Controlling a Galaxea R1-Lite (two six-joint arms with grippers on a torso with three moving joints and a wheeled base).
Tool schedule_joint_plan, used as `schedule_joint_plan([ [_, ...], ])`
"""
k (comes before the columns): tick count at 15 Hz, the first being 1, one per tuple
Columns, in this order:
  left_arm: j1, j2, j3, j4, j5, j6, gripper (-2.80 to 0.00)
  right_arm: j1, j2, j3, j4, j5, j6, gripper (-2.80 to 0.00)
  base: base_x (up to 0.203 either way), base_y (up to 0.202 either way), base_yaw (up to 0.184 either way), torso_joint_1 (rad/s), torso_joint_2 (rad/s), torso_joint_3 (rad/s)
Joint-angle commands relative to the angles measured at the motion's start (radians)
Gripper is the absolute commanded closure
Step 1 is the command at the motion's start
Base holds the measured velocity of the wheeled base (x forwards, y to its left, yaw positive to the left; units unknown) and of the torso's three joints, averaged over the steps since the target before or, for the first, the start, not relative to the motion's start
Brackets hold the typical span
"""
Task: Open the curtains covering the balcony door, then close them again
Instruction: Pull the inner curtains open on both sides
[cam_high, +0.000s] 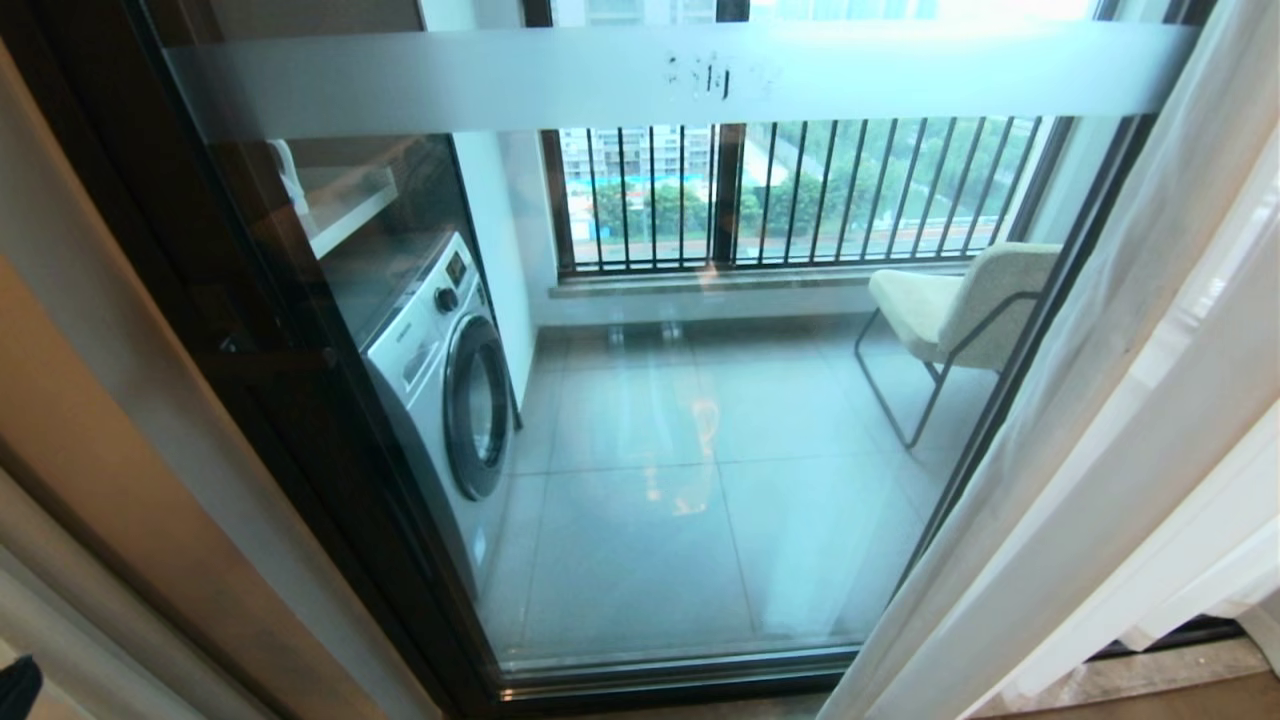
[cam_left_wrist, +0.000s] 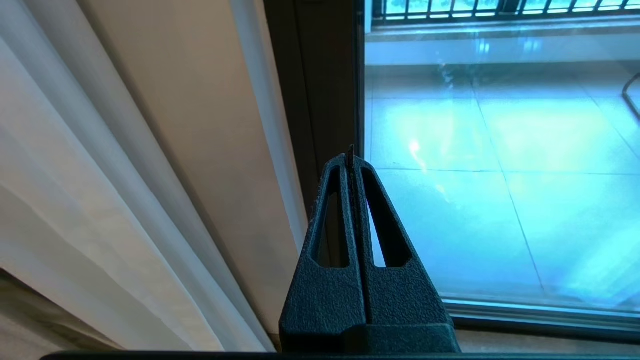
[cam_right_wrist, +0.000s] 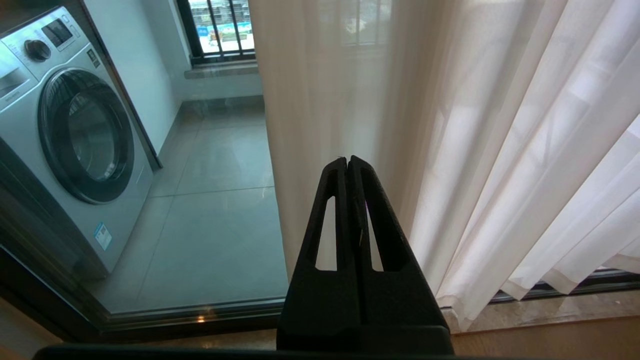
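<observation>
Curtains drawn apart, closing step comes next

Left tool hangs pressed together, empty, beside the left sheer curtains; right tool likewise pinched together before the right panel; beyond, the balcony door glass stands uncovered, so next, catch a hem

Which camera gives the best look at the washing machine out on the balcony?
The right wrist view: the washing machine fills its side, with the round door, dial and panel clear behind the glass. The head view shows the washing machine smaller and at an angle behind the balcony door. The left wrist view misses it.
</observation>
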Motion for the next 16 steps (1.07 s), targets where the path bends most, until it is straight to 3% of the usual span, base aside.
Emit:
schedule_joint_plan([
  [1,-0.011,-0.145,0.0,0.073,0.001,0.001,0.0,0.0,0.0,0.0,-0.001,0.0,0.0,0.0,0.0,0.0,0.0,0.0,0.0,0.0],
  [4,-0.022,-0.362,-0.025,0.287,-0.06,0.002,0.0,0.0,0.0,0.0,0.001,0.0,0.0,0.0,0.0,0.0,0.0,0.0,0.0,0.0],
  [5,-0.026,-0.38,-0.031,0.354,-0.112,-0.001,0.0,0.0,0.0,0.0,0.001,0.0,0.0,0.0,0.0,0.0,0.0,0.0,0.0,0.0],
  [7,-0.027,-0.38,-0.006,0.346,-0.159,0.003,0.0,0.0,0.0,0.0,0.001,0.0,0.0,0.0,0.0,0.0,0.0,0.0,0.0,0.0],
  [10,-0.027,-0.38,-0.003,0.34,-0.16,-0.03,0.0,0.0,0.0,0.0,0.001,0.0,0.0,0.0,0.0,0.0,0.0,0.0,0.0,0.0],
  [16,-0.027,-0.38,-0.002,0.338,-0.157,-0.028,0.0,0.001,0.0,0.0,0.001,0.0,0.0,0.0,0.0,0.0,0.0,0.0,0.0,0.0],
])
